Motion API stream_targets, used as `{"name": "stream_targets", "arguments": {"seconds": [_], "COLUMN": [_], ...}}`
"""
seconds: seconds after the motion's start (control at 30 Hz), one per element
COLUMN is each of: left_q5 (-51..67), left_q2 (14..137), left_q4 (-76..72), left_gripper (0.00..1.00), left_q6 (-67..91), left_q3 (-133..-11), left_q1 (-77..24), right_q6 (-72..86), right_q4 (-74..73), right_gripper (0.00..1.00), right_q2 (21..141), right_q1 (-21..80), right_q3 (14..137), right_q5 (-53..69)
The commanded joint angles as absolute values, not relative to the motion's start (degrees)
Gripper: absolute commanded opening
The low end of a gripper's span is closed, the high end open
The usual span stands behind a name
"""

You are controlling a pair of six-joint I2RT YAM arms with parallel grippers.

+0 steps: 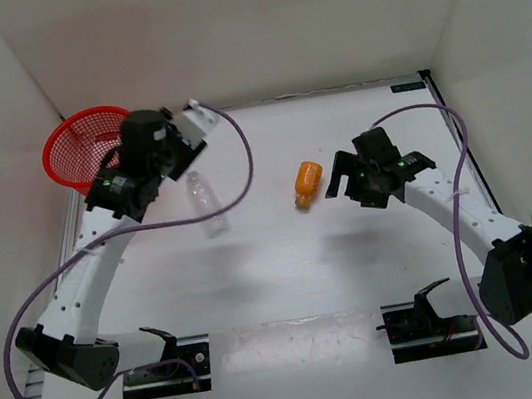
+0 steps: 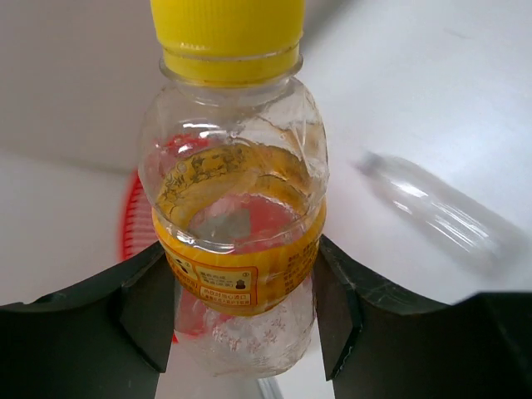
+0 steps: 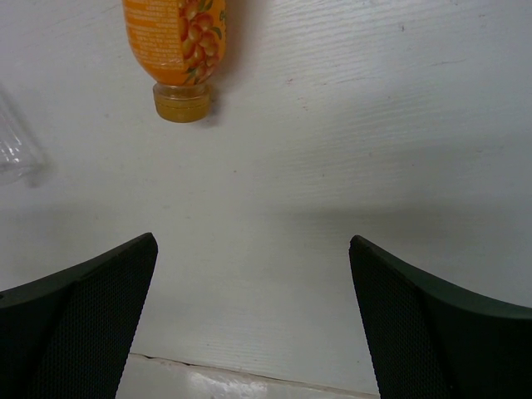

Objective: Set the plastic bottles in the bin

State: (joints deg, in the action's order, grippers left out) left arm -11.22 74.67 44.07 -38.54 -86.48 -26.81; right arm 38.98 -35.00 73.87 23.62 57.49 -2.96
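The left fingers gripped the short bottle beside the bin at ten o'clock; carrying it over the rim and releasing seemed next. The right fingers gaped near the orange bottle, mid-desk.

The left arm and right arm pair white links with bulky black joint housings; purple cables loop alongside, and black fingers bear fine mesh texture on their inner faces.
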Motion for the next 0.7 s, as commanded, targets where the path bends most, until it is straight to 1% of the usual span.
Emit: {"name": "stream_targets", "arguments": {"seconds": [0.0, 0.03, 0.07, 0.17, 0.3, 0.33, 0.37, 0.47, 0.5, 0.53, 0.57, 0.6, 0.63, 0.67], "left_q5": [-19.9, -20.9, -21.7, -22.2, -25.6, -25.6, -25.6, -24.3, -23.7, -23.7, -23.7, -23.7, -24.9, -25.8], "left_q2": [77.9, 80.3, 85.2, 93.8, 102.1, 103.3, 105.1, 106.4, 107.0, 107.0, 107.0, 107.0, 107.0, 107.0], "left_q4": [36.3, 36.3, 36.3, 36.3, 36.8, 36.8, 36.8, 37.4, 37.4, 37.4, 37.4, 37.4, 37.4, 37.9], "left_gripper": [0.5, 0.48, 0.48, 0.48, 0.48, 0.51, 0.51, 0.57, 0.59, 0.69, 0.75, 0.83, 1.0, 1.0], "left_q6": [-35.4, -33.2, -32.1, -28.6, -24.7, -24.1, -23.6, -23.6, -23.6, -22.9, -22.9, -22.2, -21.6, -21.0], "left_q3": [-95.0, -101.2, -104.0, -111.6, -115.1, -115.8, -115.8, -113.8, -113.3, -112.8, -112.8, -112.0, -111.5, -111.4], "left_q1": [-19.1, -14.2, -11.7, -3.0, 3.9, 5.9, 6.6, 7.9, 7.9, 7.9, 7.9, 7.9, 7.9, 7.9], "right_q6": [39.6, 40.1, 40.1, 40.1, 40.1, 40.1, 40.1, 38.8, 38.2, 38.1, 37.3, 36.7, 36.7, 36.7], "right_q4": [-33.0, -33.0, -33.0, -32.5, -32.0, -32.0, -32.0, -31.4, -31.4, -31.4, -31.4, -31.4, -32.8, -32.8], "right_gripper": [0.99, 0.99, 0.99, 0.99, 0.99, 0.99, 0.99, 0.99, 0.99, 0.99, 0.99, 0.99, 0.99, 0.99], "right_q2": [73.7, 73.7, 73.7, 73.7, 74.2, 74.9, 75.4, 77.4, 78.4, 80.7, 82.3, 84.0, 87.8, 89.8], "right_q1": [24.3, 24.3, 24.3, 24.8, 25.9, 25.9, 26.5, 27.1, 27.1, 27.1, 27.1, 27.1, 27.1, 27.1], "right_q3": [57.9, 57.9, 57.9, 57.9, 59.2, 59.9, 59.9, 62.5, 63.4, 64.5, 65.8, 69.4, 71.5, 73.7], "right_q5": [-2.0, -2.0, -2.0, -2.0, -2.0, -2.0, -2.0, -2.0, -2.6, -2.6, -2.6, -2.6, -2.6, -2.6]}}
